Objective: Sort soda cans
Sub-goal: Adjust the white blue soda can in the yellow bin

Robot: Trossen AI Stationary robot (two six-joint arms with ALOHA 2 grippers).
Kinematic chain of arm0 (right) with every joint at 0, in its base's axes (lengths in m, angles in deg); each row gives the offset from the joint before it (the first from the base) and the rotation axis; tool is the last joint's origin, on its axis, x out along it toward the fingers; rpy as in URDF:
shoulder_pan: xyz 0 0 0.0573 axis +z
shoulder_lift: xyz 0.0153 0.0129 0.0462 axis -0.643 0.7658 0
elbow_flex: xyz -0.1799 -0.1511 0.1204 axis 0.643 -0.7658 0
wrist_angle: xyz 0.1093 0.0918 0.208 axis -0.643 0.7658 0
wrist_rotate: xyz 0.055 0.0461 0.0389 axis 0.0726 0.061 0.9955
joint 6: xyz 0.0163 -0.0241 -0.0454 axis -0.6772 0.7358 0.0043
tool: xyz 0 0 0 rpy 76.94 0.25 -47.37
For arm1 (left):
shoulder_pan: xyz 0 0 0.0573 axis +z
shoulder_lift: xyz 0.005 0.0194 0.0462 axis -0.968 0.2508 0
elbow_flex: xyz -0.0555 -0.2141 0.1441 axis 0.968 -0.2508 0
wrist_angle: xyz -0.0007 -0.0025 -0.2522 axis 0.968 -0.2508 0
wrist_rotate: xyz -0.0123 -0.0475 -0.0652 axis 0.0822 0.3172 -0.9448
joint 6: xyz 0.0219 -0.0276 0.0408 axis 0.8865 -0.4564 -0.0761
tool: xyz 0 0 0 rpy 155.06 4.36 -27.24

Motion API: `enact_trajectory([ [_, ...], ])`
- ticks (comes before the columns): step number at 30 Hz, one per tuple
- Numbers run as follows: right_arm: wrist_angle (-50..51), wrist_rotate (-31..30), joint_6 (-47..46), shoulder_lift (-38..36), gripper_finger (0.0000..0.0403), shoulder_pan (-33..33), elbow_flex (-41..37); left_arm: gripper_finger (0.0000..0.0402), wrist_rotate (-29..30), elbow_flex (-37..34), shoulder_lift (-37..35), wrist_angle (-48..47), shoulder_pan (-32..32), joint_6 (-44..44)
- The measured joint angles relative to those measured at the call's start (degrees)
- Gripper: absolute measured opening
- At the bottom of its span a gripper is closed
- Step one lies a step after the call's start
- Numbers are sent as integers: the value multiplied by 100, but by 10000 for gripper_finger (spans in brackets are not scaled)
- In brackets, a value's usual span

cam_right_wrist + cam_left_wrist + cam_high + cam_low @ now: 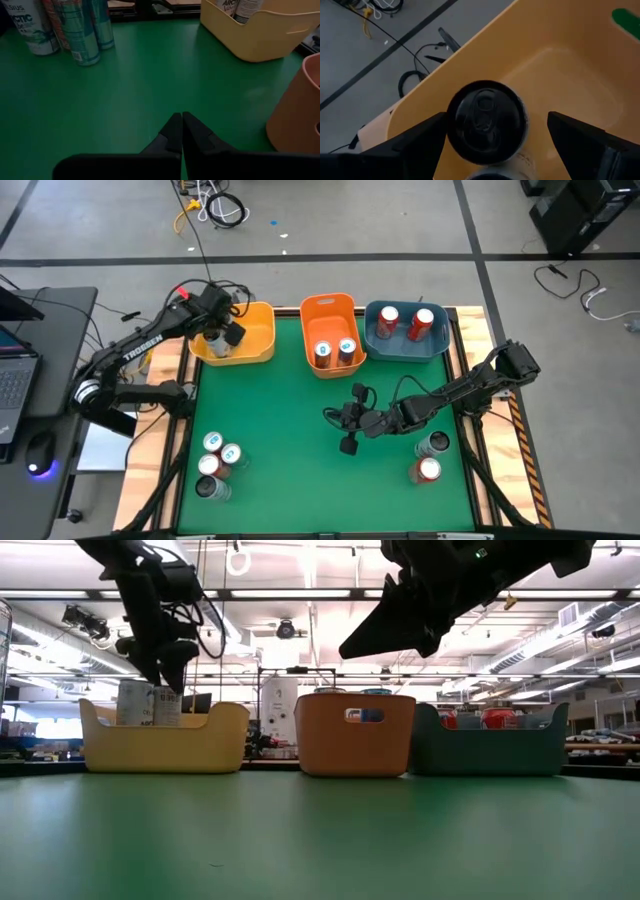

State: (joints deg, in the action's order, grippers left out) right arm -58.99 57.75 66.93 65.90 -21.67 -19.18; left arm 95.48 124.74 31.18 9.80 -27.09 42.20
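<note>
Six small metal soda cans w/ silver tops sit on the green table mat, unsorted: four in a cluster (216, 465) at the near-left corner, a red one (427, 471) and a dark grey one (434, 444) at near-right. Binned so far, as far as visible: two red cans (403, 323) in the blue plastic bin (440, 348), two blue-marked cans (335, 352) in the orange plastic bin (313, 322), and white cans in the yellow plastic bin (262, 332). Judgement: roughly half done.

Can between the open left fingers now: a white can w/ dark-looking top (486, 121), standing upright inside the yellow bin at its floor; a second top edge shows just beside it. Left gripper (495, 137) hangs over the bin, fingers spread, one either side of the can, a gap visible only on the right side, so not pinching it. Reads as a drop-off just made or about to finish; can't tell which.

Right gripper (181, 131) hovers low over bare mat mid-table, fingers pressed together, nothing between them. It points toward the near-left cluster, well apart from it; the near-right pair lies near that arm.
</note>
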Motion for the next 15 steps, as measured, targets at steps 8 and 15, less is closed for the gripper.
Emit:
enact_trajectory([
  [8,-1,42,4,0,0,0,0,349,148,0,153,91,81,124],
  [15,-1,71,-2,0,0,0,0,349,137,-13,175,102,81,144],
])
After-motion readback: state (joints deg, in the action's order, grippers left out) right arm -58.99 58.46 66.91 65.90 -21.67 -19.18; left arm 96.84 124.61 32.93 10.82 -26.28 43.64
